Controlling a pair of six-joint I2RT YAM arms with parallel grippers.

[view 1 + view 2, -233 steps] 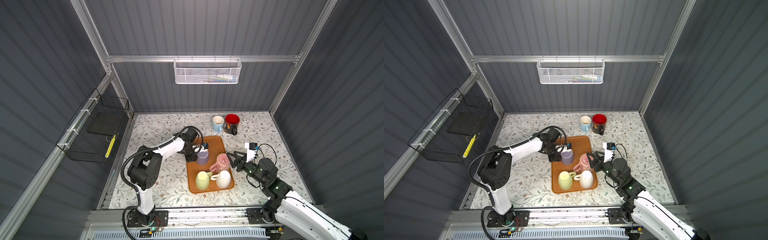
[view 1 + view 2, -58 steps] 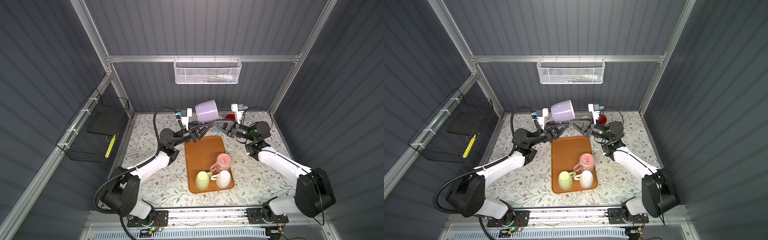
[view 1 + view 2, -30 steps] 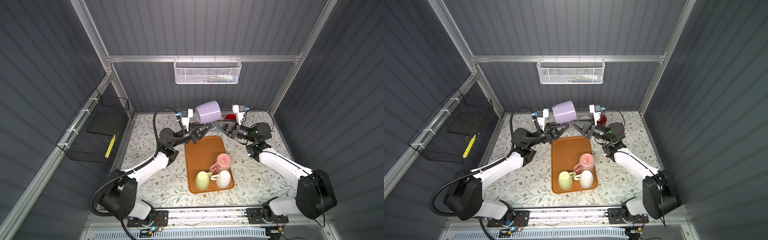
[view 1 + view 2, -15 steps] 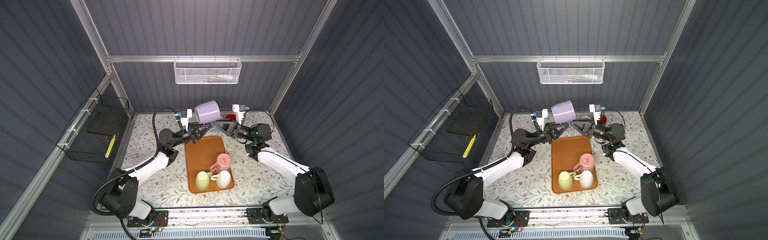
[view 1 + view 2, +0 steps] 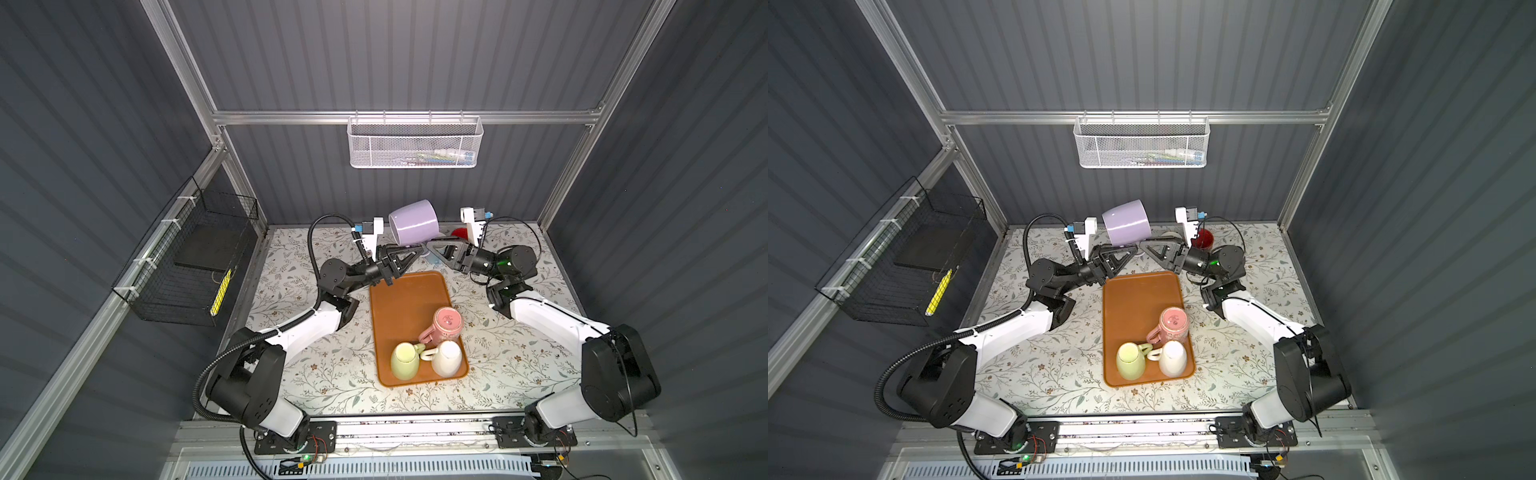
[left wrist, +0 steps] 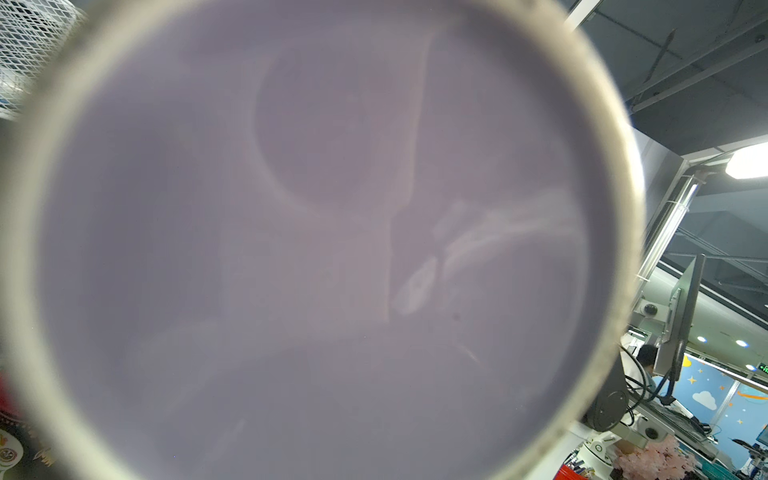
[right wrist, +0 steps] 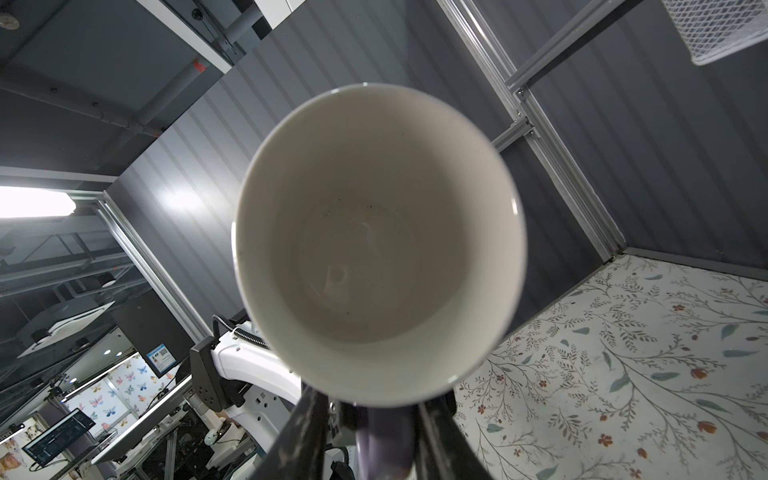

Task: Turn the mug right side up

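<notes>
arms angled inward, left fingers (image 5: 407, 250) and right fingers (image 5: 434, 247) meet under lilac mug (image 5: 413, 222)

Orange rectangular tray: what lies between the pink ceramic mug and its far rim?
Nothing; both top views show that stretch of the orange rectangular tray bare beyond the pink ceramic mug.

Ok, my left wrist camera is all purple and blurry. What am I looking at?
Observer: That's the purple mug, right up against your camera. It's in the air behind the orange tray.
Operator: Is it right side up yet?
Observer: No. It's tipped over, and the right wrist view looks straight into its white inside, with its handle between the fingers of the right gripper.
Operator: Are there more mugs?
Observer: Yes, on the tray stand a pink mug, a green mug and a white mug.
</notes>
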